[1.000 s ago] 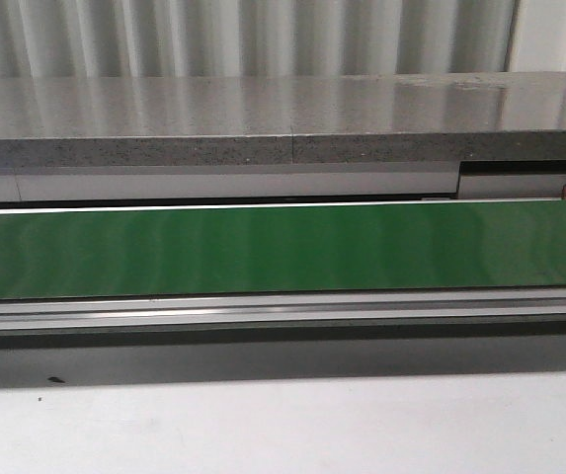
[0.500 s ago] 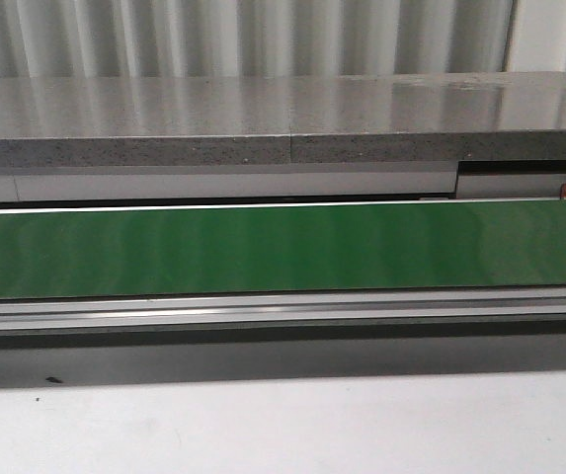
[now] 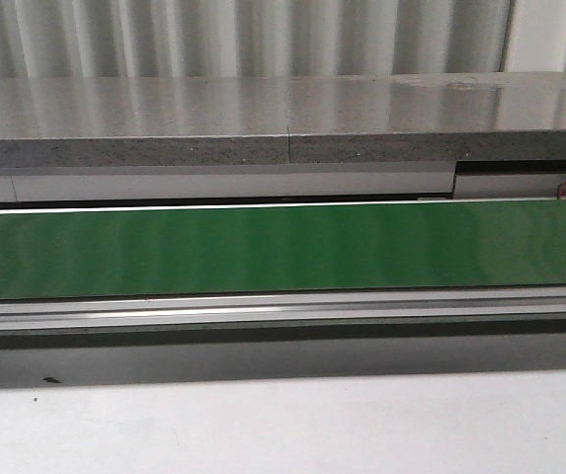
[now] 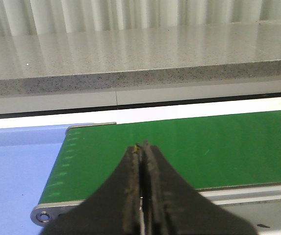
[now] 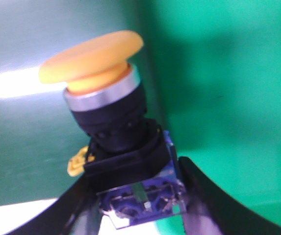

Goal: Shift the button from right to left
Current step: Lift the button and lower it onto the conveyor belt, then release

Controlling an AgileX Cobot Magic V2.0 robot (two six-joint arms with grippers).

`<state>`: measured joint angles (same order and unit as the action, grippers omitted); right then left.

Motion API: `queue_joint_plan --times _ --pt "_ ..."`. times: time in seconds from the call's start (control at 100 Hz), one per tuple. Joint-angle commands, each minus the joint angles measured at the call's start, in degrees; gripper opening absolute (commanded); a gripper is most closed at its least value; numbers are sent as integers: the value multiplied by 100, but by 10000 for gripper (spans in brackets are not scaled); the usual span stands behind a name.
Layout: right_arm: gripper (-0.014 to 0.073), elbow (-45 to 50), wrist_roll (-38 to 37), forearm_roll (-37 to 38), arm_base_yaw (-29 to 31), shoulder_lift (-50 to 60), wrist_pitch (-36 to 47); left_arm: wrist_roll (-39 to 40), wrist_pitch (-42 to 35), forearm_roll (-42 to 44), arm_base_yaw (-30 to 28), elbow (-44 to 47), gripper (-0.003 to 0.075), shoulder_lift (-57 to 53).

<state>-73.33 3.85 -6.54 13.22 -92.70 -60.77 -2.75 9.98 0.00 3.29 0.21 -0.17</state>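
In the right wrist view my right gripper (image 5: 138, 196) is shut on the button (image 5: 108, 127). The button has a round yellow mushroom cap, a silver ring, a black collar and a blue-grey contact block; the fingers (image 5: 214, 200) clamp the block from both sides, over the green belt (image 5: 228, 73). In the left wrist view my left gripper (image 4: 142, 149) is shut and empty, over the near edge of the green belt (image 4: 204, 147) near its end roller. The front view shows the belt (image 3: 283, 247) bare; neither gripper nor the button shows there.
A grey speckled stone counter (image 3: 263, 118) runs behind the belt. A metal rail (image 3: 283, 311) borders the belt's near side, with a white tabletop (image 3: 283, 425) in front. A pale blue surface (image 4: 17, 166) lies beyond the belt's end in the left wrist view.
The front view has shifted very slightly; the belt stays bare and nothing enters that view.
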Motion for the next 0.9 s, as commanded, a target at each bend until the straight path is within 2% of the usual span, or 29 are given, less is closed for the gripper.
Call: queue_joint_plan --times 0.0,0.15,0.28,0.6,0.67,0.8,0.89 --pt "133 -119 -157 -186 -273 266 18 57 -453 -52 -3 223 -20 -187" --pt "133 -106 -658 -181 -686 249 207 57 -453 -52 -3 223 -20 -187" --pt "133 -106 -972 -176 -720 108 331 57 -453 -52 -3 223 -20 -187" --pt "147 -106 -1135 -143 -720 -444 561 57 -453 -52 -3 223 -20 -187" --pt "235 -115 -1135 -143 -720 -433 565 57 -453 -52 -3 223 -20 -187" --pt "514 -161 -1135 -158 -720 -404 539 57 -453 -52 -3 223 -20 -187" --pt "580 -168 -1016 -170 -753 -324 550 57 -453 -52 -3 223 -20 -187"
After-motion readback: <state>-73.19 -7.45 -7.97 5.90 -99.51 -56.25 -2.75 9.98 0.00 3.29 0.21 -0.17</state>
